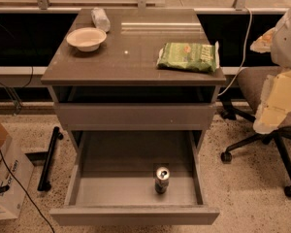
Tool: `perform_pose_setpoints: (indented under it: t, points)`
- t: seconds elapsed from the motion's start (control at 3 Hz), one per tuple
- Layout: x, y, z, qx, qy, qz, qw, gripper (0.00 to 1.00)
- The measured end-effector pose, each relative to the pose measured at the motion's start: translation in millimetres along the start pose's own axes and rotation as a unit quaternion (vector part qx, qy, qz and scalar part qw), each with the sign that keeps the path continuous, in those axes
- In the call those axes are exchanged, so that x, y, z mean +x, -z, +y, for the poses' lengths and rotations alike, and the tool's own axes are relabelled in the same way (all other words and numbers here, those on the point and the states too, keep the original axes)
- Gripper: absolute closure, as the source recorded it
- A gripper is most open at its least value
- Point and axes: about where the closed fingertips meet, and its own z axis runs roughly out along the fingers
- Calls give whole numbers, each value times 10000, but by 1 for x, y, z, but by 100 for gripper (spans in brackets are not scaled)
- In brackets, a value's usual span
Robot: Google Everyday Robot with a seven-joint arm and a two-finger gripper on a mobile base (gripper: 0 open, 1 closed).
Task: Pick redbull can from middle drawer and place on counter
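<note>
The redbull can stands upright on the grey floor of the open middle drawer, right of centre and near the front. The drawer is pulled out far toward me. The counter is the brown-grey top of the cabinet above it. My gripper is at the right edge of the view, pale and yellowish, level with the cabinet's upper front. It is well to the right of the cabinet and above the can, touching neither.
On the counter are a white bowl at the back left, a whitish plastic bottle behind it, and a green snack bag on the right. An office chair stands at right. A cardboard box and black bar lie at left.
</note>
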Motion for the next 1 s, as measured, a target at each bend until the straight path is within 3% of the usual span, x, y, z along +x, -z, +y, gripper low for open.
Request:
perform_pose_setpoints:
  t: [0.33, 1.0]
  points:
    - [0, 0, 0, 0, 0, 0, 10000, 0]
    - [-11, -35, -1, -81, 36, -666, 9977, 0]
